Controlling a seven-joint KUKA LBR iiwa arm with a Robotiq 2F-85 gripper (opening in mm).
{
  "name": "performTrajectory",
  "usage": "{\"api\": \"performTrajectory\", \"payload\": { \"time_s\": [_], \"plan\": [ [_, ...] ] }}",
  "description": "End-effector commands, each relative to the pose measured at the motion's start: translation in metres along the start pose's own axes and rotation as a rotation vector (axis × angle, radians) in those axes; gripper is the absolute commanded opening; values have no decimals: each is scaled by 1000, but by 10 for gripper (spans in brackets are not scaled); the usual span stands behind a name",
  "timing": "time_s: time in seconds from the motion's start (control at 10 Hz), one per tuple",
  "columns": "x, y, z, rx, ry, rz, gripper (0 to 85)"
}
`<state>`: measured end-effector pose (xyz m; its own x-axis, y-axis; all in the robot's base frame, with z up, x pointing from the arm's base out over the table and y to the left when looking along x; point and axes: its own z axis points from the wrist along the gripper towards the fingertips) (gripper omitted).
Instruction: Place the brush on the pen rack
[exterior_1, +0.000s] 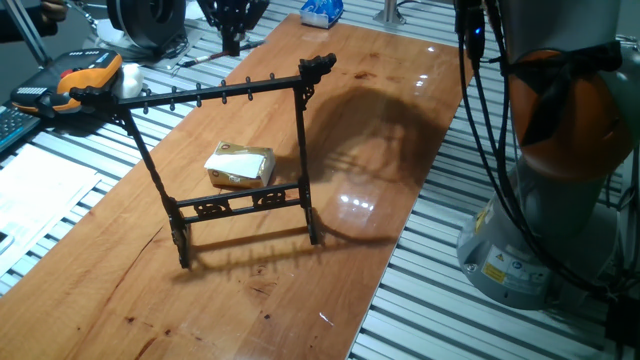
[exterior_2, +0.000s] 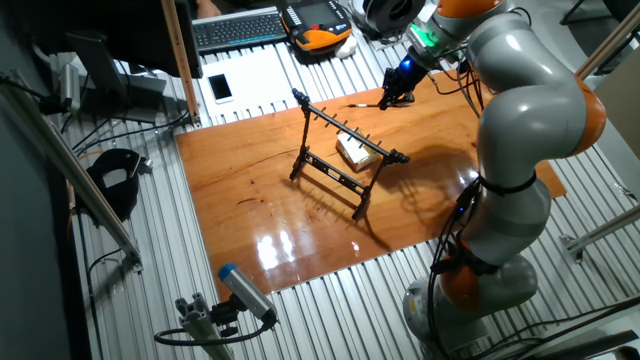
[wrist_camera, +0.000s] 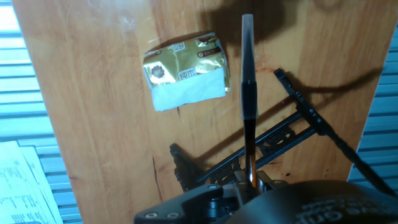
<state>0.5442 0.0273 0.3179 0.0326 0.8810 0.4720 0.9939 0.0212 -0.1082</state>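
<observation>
The black pen rack (exterior_1: 240, 95) stands upright in the middle of the wooden board; it also shows in the other fixed view (exterior_2: 345, 130) and the hand view (wrist_camera: 292, 124). My gripper (wrist_camera: 250, 183) is shut on the brush (wrist_camera: 249, 93), a thin dark rod with a paler tip that points away from the hand. In the other fixed view the gripper (exterior_2: 395, 90) hangs over the board's far edge, beyond the rack and apart from it, and the brush (exterior_2: 363, 104) sticks out sideways. In the one fixed view the gripper (exterior_1: 232, 35) is at the top.
A yellowish wrapped block (exterior_1: 240, 165) lies on the board just behind the rack (wrist_camera: 185, 71). An orange and black device (exterior_1: 85, 80), a keyboard (exterior_2: 240, 28), a phone (exterior_2: 219, 87) and papers (exterior_1: 40, 190) lie beside the board. The arm's base (exterior_1: 540, 230) stands at its side.
</observation>
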Motion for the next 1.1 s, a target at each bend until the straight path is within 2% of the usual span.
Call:
{"api": "performTrajectory", "payload": {
  "time_s": [0.0,0.3,0.6,1.0],
  "plan": [
    [0,0,0,0,0,1,0],
    [2,0,3,-9,-1,-9,0],
    [9,-1,11,-13,-10,-22,0],
    [13,-1,9,-9,-3,-38,0]
  ]
}}
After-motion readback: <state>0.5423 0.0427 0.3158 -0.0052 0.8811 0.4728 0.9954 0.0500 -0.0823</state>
